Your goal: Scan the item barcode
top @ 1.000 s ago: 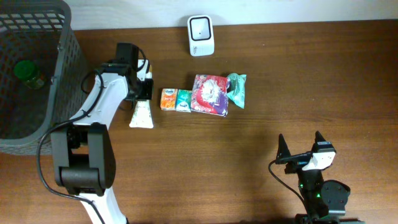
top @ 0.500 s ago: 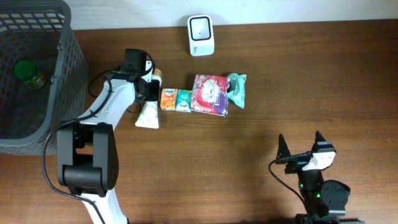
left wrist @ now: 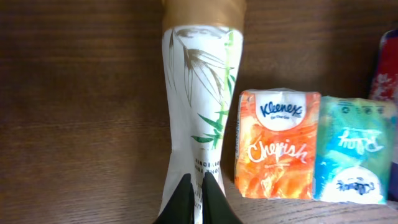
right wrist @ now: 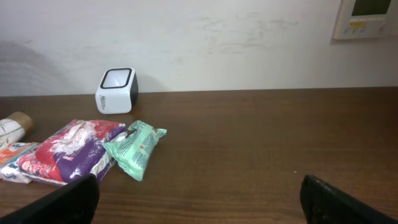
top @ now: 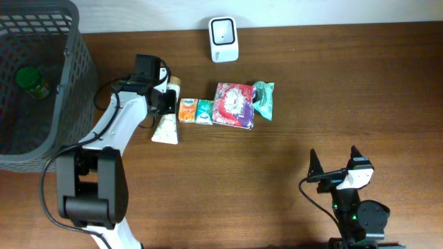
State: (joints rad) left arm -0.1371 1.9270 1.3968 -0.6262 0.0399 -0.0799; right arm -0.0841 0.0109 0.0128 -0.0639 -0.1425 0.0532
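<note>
A white tube (top: 166,130) with bamboo print and a tan cap lies flat on the table, cap toward the wall. My left gripper (top: 164,112) stands over it. In the left wrist view its fingertips (left wrist: 184,198) are closed together on the tube's (left wrist: 199,93) flat wide end, with a white sliver between them. The white barcode scanner (top: 223,39) stands by the back wall, also seen in the right wrist view (right wrist: 116,90). My right gripper (top: 334,160) rests near the front right, wide open and holding nothing (right wrist: 202,202).
To the right of the tube lie an orange Kleenex pack (top: 187,110), a teal tissue pack (top: 204,111), a red-purple pack (top: 233,105) and a green pouch (top: 263,99). A dark mesh basket (top: 69,69) at the left holds a green object (top: 31,79).
The tube has slid a little to the right and its tan cap has come into view. My left gripper closed a little more. The right arm stayed still.
</note>
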